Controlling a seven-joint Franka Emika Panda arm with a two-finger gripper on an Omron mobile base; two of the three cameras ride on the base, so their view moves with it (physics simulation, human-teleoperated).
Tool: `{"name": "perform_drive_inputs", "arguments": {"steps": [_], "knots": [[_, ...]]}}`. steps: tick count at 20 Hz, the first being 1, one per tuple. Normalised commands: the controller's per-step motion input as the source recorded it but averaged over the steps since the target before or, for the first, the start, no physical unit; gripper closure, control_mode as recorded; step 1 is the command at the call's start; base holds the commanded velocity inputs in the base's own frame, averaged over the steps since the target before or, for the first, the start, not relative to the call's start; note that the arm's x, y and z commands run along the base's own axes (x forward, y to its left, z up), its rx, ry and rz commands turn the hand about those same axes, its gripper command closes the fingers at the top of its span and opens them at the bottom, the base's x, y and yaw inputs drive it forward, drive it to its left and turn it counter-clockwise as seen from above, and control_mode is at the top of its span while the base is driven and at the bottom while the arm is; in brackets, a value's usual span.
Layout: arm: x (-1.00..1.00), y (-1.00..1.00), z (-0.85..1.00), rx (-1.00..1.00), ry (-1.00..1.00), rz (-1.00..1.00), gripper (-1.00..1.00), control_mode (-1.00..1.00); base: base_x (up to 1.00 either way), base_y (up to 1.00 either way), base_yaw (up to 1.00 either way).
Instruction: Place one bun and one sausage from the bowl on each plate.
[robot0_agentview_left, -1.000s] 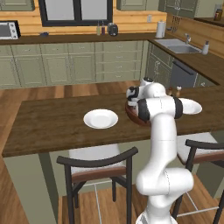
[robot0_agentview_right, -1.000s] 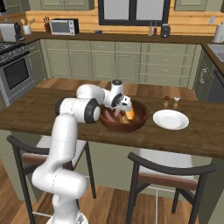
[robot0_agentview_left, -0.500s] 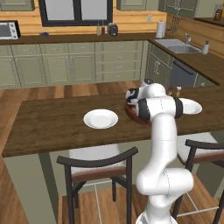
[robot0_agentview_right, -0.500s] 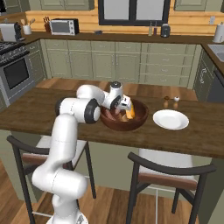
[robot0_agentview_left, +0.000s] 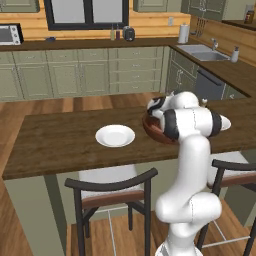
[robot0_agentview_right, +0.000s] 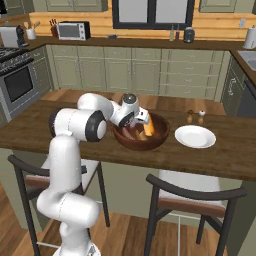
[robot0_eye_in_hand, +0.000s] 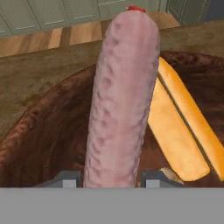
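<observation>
In the hand view a pinkish sausage (robot0_eye_in_hand: 120, 96) stands lengthwise between my fingertips, and my gripper (robot0_eye_in_hand: 111, 179) is shut on its near end. Below it lies the reddish-brown wooden bowl (robot0_eye_in_hand: 39, 131), with an orange bun (robot0_eye_in_hand: 183, 131) leaning against its right wall. In the right base view my gripper (robot0_agentview_right: 135, 120) dips into the bowl (robot0_agentview_right: 142, 141) at its left side, next to the bun (robot0_agentview_right: 148, 127). One white plate (robot0_agentview_right: 195, 136) lies right of the bowl. The other plate (robot0_agentview_left: 115, 135) lies to the bowl's (robot0_agentview_left: 151, 129) left in the left base view.
Two small shakers (robot0_agentview_right: 195, 116) stand behind the right plate. Dark stools (robot0_agentview_right: 192, 197) (robot0_agentview_left: 112, 187) are tucked under the near edge of the wooden counter (robot0_agentview_left: 55, 145). Cabinets and a sink line the far walls.
The jaws have come together on the sausage in the bowl. The arm has shifted.
</observation>
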Motion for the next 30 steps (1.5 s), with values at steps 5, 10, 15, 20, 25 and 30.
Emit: {"name": "perform_drive_inputs", "arguments": {"steps": [5,10,15,20,25,30], "knots": [[-1.00,0.53,1.00,0.00,0.01,0.00,1.00,-1.00,0.00,0.00,0.00],[-0.54,1.00,1.00,0.00,0.04,0.17,1.00,-1.00,0.00,0.00,0.00],[-0.47,1.00,0.96,-0.06,0.19,0.28,1.00,-1.00,0.00,0.00,0.00],[-0.63,0.96,-0.17,-0.26,0.04,0.11,1.00,-1.00,0.00,0.00,0.00],[0.03,0.35,-0.92,-0.24,0.08,0.04,1.00,-1.00,0.00,0.00,0.00],[0.30,0.50,-0.53,-0.12,0.27,0.03,1.00,-1.00,0.00,0.00,0.00]]}}
